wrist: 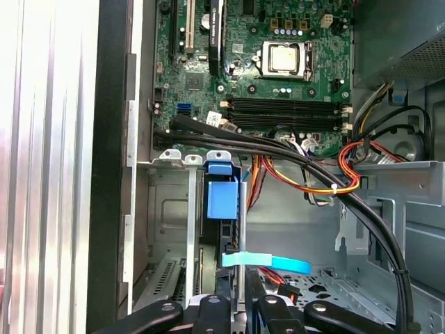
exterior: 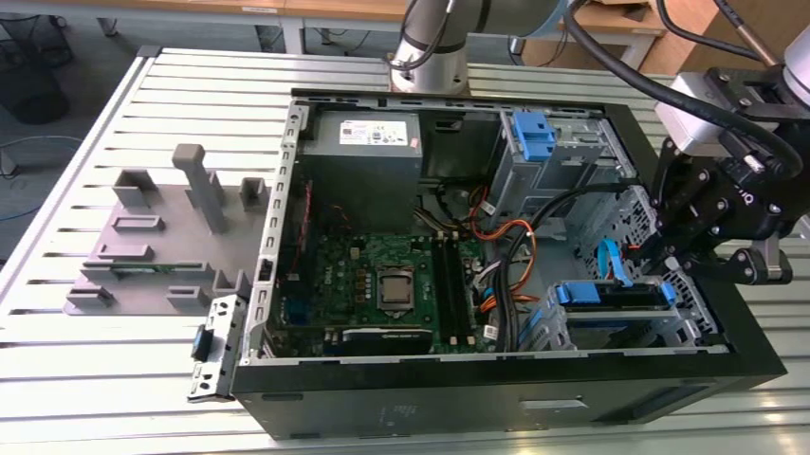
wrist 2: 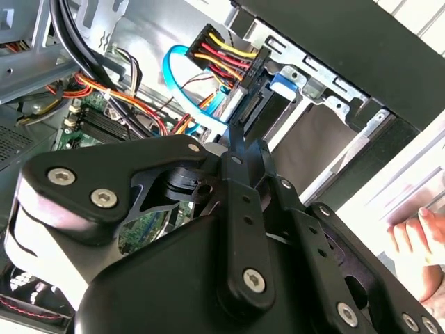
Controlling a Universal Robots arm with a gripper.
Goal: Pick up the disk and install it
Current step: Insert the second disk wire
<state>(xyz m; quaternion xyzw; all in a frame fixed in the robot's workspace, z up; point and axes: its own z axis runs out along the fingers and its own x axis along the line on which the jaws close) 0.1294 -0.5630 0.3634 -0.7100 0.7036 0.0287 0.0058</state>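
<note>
Apparently the disk point(exterior: 613, 296) already sits in the drive cage point(exterior: 690, 313) at the computer case's point(exterior: 506, 398) front corner, on the exterior view's right. Just beyond it, the gripper point(exterior: 708, 251) hangs over the case's edge; whether its fingers are parted, I cannot tell. A motherboard point(exterior: 386, 284) lies deeper inside.

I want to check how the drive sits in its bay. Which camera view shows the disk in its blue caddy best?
The exterior view: the black disk in its bright blue plastic caddy lies in the case's lower drive bay, seen whole beside the black gripper. The first wrist view shows its blue end edge-on. The second wrist view shows a blue corner behind the cable connector.
</note>
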